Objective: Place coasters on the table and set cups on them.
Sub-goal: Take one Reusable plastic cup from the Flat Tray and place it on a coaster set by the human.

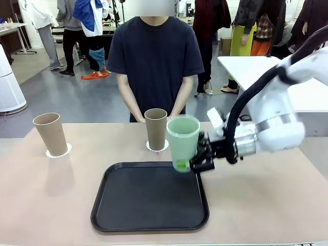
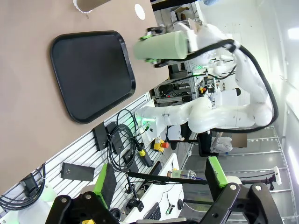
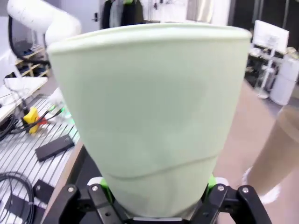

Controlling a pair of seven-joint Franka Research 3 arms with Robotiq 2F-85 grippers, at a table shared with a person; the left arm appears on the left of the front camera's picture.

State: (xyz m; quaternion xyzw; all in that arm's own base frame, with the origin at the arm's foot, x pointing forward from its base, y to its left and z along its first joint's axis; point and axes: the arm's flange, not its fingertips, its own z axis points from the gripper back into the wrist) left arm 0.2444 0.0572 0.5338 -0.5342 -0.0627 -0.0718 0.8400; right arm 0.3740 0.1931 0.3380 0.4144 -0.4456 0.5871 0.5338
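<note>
The right gripper [image 1: 192, 163] holds the mint green cup [image 1: 183, 141] near its bottom, with its jaws squeezed tight on it. The cup is upright in the air, over the far right corner of the black tray [image 1: 149, 197]. The tray has nothing in it.

Two brown cups stand on the table [image 1: 266, 200]. The left brown cup [image 1: 50, 133] sits on a white coaster [image 1: 58, 152]. The middle brown cup [image 1: 156, 128] sits on another coaster [image 1: 157, 148]. I cannot see to the bottom of any cup.

The left gripper [image 2: 159, 184] has its jaws wide open and holds nothing.

No words can be read anywhere.
</note>
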